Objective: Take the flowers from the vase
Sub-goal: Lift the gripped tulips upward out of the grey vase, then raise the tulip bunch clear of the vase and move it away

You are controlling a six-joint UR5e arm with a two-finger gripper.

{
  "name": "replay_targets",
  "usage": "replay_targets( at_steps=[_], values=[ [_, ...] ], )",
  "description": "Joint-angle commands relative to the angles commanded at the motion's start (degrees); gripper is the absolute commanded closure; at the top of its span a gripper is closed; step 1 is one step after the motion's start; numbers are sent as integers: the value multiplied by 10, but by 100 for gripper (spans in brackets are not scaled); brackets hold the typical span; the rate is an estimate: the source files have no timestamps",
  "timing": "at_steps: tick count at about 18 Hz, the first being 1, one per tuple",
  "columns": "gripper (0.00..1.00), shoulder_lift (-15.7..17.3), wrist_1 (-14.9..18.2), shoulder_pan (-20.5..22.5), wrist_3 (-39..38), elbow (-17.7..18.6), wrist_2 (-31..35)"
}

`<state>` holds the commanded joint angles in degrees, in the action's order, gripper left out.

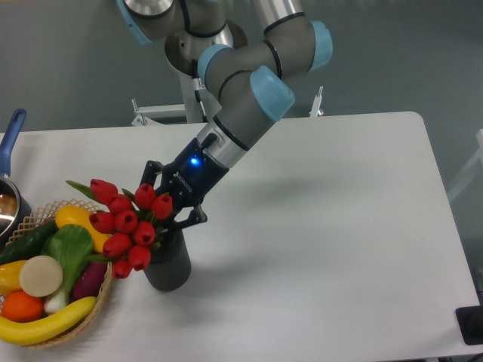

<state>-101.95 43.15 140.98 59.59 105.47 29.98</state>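
Nearest the camera, the wicker basket of fruit is sitting at the table's left edge, just beside the vase. The vase is standing upright, with the flowers leaning left out of its mouth, over the basket rim. Behind them the gripper is reaching in low and slanted — its fingers are closing around the stems just above the vase mouth, apparently holding the bunch. Judging by this, stems are sitting partly inside the vase — extraction is not complete.

Grey arm, light-blue caps, black pincer
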Motion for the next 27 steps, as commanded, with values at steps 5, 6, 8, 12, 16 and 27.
replay_targets(
  at_steps=[5, 6, 8, 12, 16, 27],
  values=[
    [63, 11, 0, 11, -12, -7, -27],
    [63, 11, 0, 12, -12, -8, -32],
    [63, 11, 0, 25, -13, -18, -45],
    [63, 11, 0, 39, -52, -42, -73],
    [63, 13, 0, 47, -57, -46, -96],
    [63, 15, 0, 67, -77, -70, -94]
  ],
)
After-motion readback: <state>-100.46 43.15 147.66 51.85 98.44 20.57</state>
